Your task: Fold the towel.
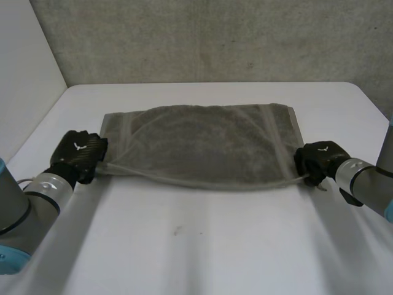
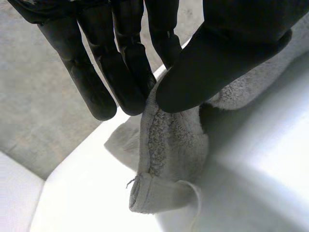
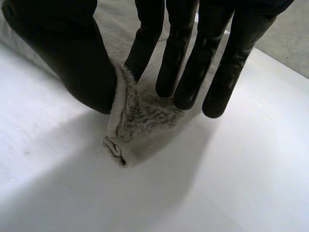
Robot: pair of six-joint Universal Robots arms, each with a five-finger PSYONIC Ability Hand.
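Head view: grey towel (image 1: 202, 144) is seen with its near edge held up, the rest on white table (image 1: 202, 246), approx. mid-table; left hand (image 1: 78, 155) is placed at towel's near left corner, right hand (image 1: 319, 161) at towel's near right corner; left wrist view: that towel (image 2: 169, 145) corner is pinched betw. thumb & fingers of left hand (image 2: 231, 48); right wrist view: the other towel (image 3: 140, 121) corner is likewise pinched betw. thumb & fingers of right hand (image 3: 72, 58).
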